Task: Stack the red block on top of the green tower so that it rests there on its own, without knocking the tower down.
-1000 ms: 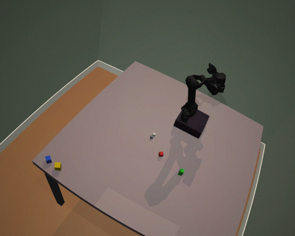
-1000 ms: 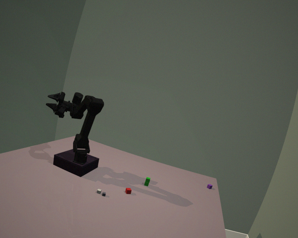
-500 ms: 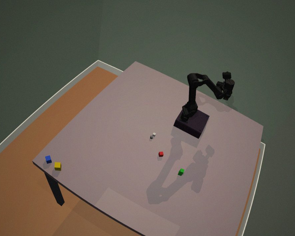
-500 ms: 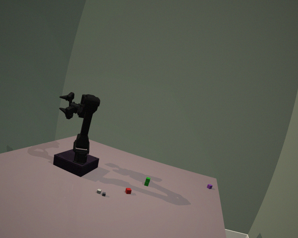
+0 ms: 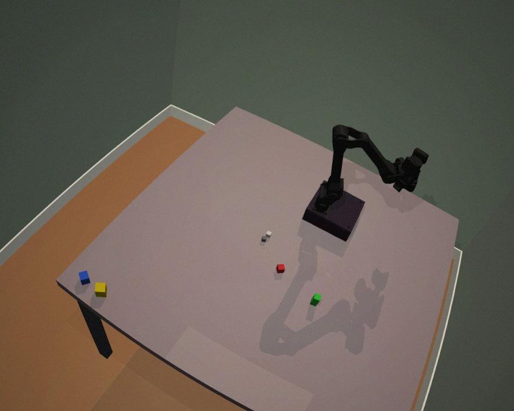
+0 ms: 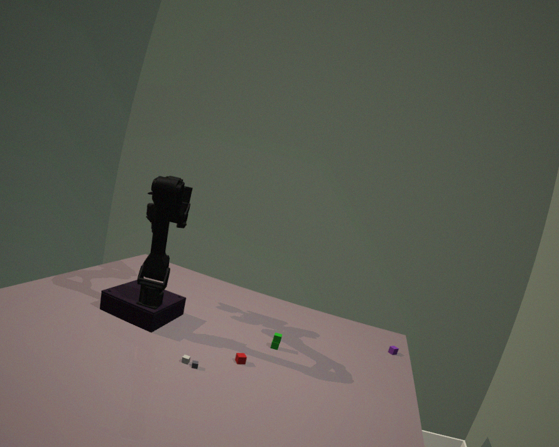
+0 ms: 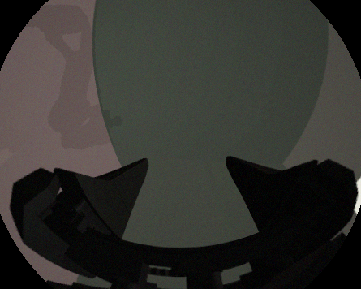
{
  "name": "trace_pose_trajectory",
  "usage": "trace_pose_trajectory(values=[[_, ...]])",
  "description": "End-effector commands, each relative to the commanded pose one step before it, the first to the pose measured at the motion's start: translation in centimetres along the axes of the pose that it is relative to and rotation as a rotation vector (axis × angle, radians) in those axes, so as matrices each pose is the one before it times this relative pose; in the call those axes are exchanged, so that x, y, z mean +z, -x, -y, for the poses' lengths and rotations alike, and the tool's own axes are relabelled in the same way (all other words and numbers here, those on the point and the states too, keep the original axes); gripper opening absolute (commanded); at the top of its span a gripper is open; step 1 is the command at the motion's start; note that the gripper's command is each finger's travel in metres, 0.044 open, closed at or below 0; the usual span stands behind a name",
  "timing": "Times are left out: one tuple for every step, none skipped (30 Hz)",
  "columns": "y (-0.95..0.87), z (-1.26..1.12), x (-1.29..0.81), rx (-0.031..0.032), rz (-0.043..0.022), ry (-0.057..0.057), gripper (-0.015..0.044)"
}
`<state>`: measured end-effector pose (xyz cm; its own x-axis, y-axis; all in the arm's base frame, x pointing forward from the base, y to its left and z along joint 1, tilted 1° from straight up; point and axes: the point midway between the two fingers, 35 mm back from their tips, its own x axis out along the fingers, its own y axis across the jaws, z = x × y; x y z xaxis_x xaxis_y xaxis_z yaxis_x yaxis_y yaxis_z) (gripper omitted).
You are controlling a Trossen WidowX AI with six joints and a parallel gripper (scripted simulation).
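Note:
The red block sits alone on the table. The green tower stands upright near it, two green blocks high, with nothing on top. My gripper is open, with nothing between its two dark fingers in the wrist view. In the top view it is high up near the table's back right edge, behind and away from both the red block and the tower. In the exterior view the arm hides much of it. Neither block shows in the wrist view.
A white block and a dark grey block sit near the red block. A blue block and a yellow block are at the left corner. A purple block is near the far right edge.

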<state>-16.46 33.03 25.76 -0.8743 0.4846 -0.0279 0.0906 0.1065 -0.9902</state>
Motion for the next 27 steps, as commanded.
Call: trace_pose_trajectory(values=[[1.789, -1.578, -3.681, 0.05745, -0.13141, -0.1102, 0.044], [0.432, -0.35, -1.039, 0.01383, -0.03477, -0.0296, 0.044], [0.429, -0.333, -1.049, 0.01321, -0.0349, -0.0298, 0.044], [0.426, -0.316, -1.059, 0.01259, -0.03501, -0.03, 0.044], [0.423, -0.298, -1.069, 0.01198, -0.0351, -0.0302, 0.044], [0.42, -0.281, -1.078, 0.01138, -0.03517, -0.0304, 0.044], [0.416, -0.263, -1.086, 0.01078, -0.03523, -0.0306, 0.044], [0.413, -0.246, -1.094, 0.01019, -0.03526, -0.0308, 0.044], [0.409, -0.228, -1.102, 0.00961, -0.03528, -0.031, 0.044], [0.424, -0.229, -1.077, 0.00748, -0.03414, -0.0316, 0.044], [0.42, -0.21, -1.085, 0.00686, -0.03412, -0.0318, 0.044], [0.415, -0.191, -1.091, 0.00625, -0.03409, -0.032, 0.044], [0.411, -0.173, -1.098, 0.00565, -0.03405, -0.0322, 0.044], [0.406, -0.154, -1.104, 0.00506, -0.03398, -0.0325, 0.044], [0.402, -0.135, -1.109, 0.00449, -0.0339, -0.0327, 0.044], [0.397, -0.116, -1.114, 0.00392, -0.03381, -0.0329, 0.044], [0.392, -0.097, -1.118, 0.00336, -0.0337, -0.0331, 0.044], [0.387, -0.078, -1.12, 0.00281, -0.03352, -0.0333, 0.044], [0.361, -0.055, -1.066, 0.00218, -0.03165, -0.0318, 0.044], [0.34, -0.01, -1.113, 0.00362, -0.03366, -0.0326, 0.044], [0.352, 0.006, -1.168, 0.00334, -0.0351, -0.0344, 0.044], [0.347, 0.024, -1.17, 0.0029, -0.03492, -0.0346, 0.044], [0.343, 0.041, -1.171, 0.00247, -0.03472, -0.0349, 0.044], [0.338, 0.058, -1.172, 0.00205, -0.03452, -0.0351, 0.044], [0.332, 0.076, -1.172, 0.00166, -0.0343, -0.0353, 0.044], [0.327, 0.093, -1.172, 0.00128, -0.03407, -0.0356, 0.044], [0.322, 0.11, -1.172, 0.00092, -0.03383, -0.0358, 0.044]])
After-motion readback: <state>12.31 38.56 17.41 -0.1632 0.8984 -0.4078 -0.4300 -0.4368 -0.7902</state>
